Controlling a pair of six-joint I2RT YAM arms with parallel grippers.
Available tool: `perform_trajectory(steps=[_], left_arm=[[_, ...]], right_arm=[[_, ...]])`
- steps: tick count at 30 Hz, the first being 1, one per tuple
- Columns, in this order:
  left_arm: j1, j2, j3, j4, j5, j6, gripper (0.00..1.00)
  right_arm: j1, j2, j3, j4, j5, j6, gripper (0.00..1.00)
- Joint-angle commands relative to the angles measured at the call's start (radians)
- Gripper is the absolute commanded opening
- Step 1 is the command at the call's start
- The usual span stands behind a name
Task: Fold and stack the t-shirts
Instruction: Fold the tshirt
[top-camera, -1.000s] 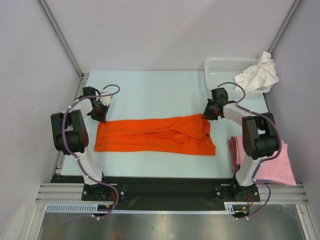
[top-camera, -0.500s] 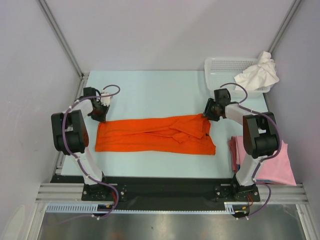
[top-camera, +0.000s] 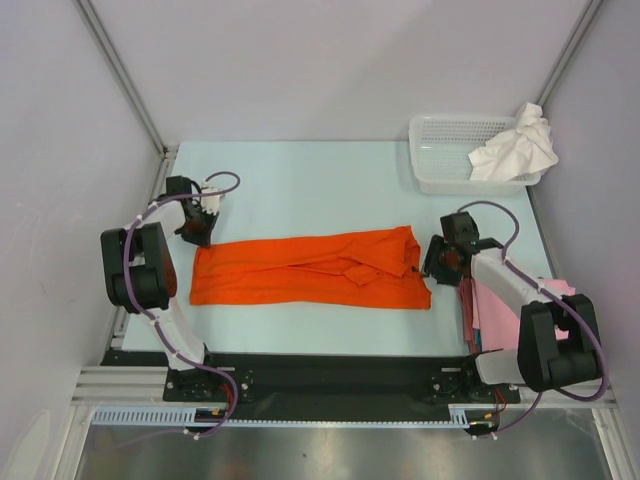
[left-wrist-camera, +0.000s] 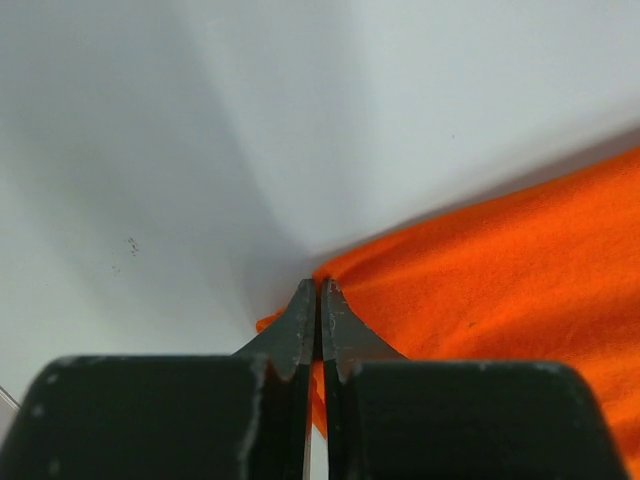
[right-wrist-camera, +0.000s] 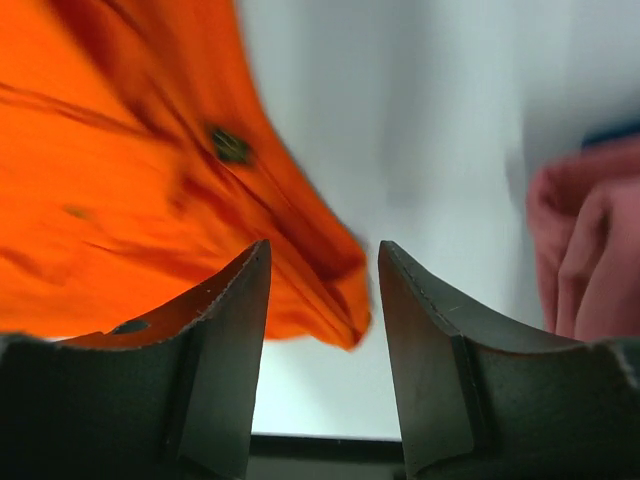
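The orange t-shirt (top-camera: 310, 270) lies folded into a long strip across the table (top-camera: 300, 180). My left gripper (top-camera: 197, 238) sits at its far left corner, jaws shut on that corner; in the left wrist view the gripper (left-wrist-camera: 319, 285) pinches the edge of the orange cloth (left-wrist-camera: 500, 270). My right gripper (top-camera: 432, 268) hovers open by the shirt's right end. The right wrist view has the open gripper (right-wrist-camera: 322, 250) framing the near right corner of the orange shirt (right-wrist-camera: 120, 180), nothing between its fingers. Pale pink t-shirts (top-camera: 478, 310) lie stacked at the right, partly under the right arm.
A white lattice basket (top-camera: 440, 150) stands at the back right with a crumpled white t-shirt (top-camera: 515, 145) hanging over its right rim. Pink cloth (right-wrist-camera: 590, 250) shows at the right edge of the right wrist view. Grey walls enclose the table.
My right gripper has opened, let go of the shirt's far right corner and swung nearer, down along its right end. The left gripper has stayed at the left corner.
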Motion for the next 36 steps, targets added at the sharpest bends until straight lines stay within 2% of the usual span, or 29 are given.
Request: perform_trajectory(steps=[1, 3, 6, 7, 9, 10, 12, 15, 19, 23, 28, 34, 36], left_arm=[[0.006, -0.052, -0.014, -0.004, -0.01, 0.022, 0.03], [0.006, -0.059, -0.028, -0.001, -0.005, 0.025, 0.03], [0.006, -0.072, -0.045, 0.002, 0.005, 0.035, 0.03], [0.006, -0.075, -0.048, -0.003, 0.008, 0.038, 0.03], [0.006, -0.087, -0.062, -0.007, 0.019, 0.051, 0.03], [0.006, -0.102, -0.069, -0.015, 0.024, 0.057, 0.02], [0.006, -0.139, -0.109, -0.039, 0.047, 0.087, 0.01], [0.006, -0.185, -0.155, -0.07, 0.095, 0.158, 0.01], [0.006, -0.257, -0.246, -0.142, 0.157, 0.251, 0.01], [0.006, -0.315, -0.324, -0.214, 0.229, 0.33, 0.01], [-0.019, -0.355, -0.332, -0.319, 0.324, 0.393, 0.03], [-0.164, -0.333, -0.338, -0.342, 0.399, 0.373, 0.05], [-0.265, -0.326, -0.341, -0.334, 0.433, 0.356, 0.05]], right_arm=[[0.015, -0.047, -0.108, -0.062, -0.049, 0.073, 0.52], [0.02, -0.054, -0.153, -0.023, -0.081, 0.091, 0.51], [0.032, -0.023, -0.18, 0.037, -0.11, 0.1, 0.41], [0.032, -0.008, -0.185, 0.054, -0.118, 0.099, 0.31], [0.03, 0.027, -0.193, 0.089, -0.135, 0.099, 0.19], [0.03, 0.037, -0.191, 0.099, -0.133, 0.096, 0.08], [0.023, 0.067, -0.161, 0.122, -0.104, 0.076, 0.0], [0.018, 0.123, -0.087, 0.16, -0.07, 0.042, 0.0], [0.018, 0.282, 0.089, 0.198, -0.018, -0.013, 0.0], [0.026, 0.49, 0.368, 0.199, 0.034, -0.064, 0.0], [0.05, 0.695, 0.67, 0.133, 0.043, -0.11, 0.0], [0.058, 0.948, 1.075, 0.051, -0.007, -0.116, 0.0], [0.067, 1.044, 1.19, 0.008, -0.007, -0.11, 0.0]])
